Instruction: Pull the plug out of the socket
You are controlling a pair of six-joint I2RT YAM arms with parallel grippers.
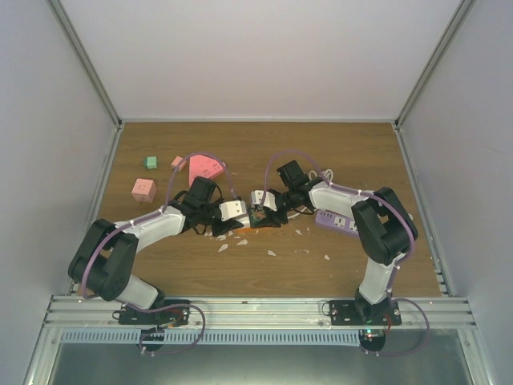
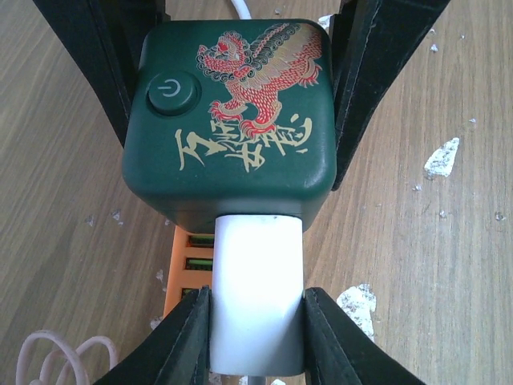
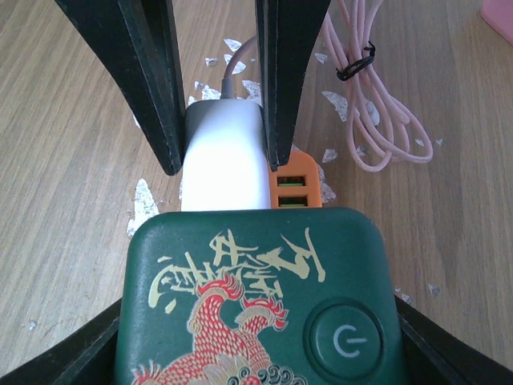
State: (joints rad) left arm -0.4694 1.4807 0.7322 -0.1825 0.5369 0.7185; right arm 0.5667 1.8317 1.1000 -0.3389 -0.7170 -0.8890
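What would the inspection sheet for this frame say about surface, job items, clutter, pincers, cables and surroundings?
Surface: wooden tabletop, strewn with white flakes.
Job's things: white plug butted against the side of the socket block, which has a green lion-printed top and an orange side.
Clutter: purple power strip, pink cube, pink wedge, small green block.
Pincers: left pincer shut on the plug; right pincer shut on the socket block.
Cables: coiled pale pink cord bound with a black tie, lying beside the socket block.
Surroundings: white enclosure walls; metal rail at the near edge.
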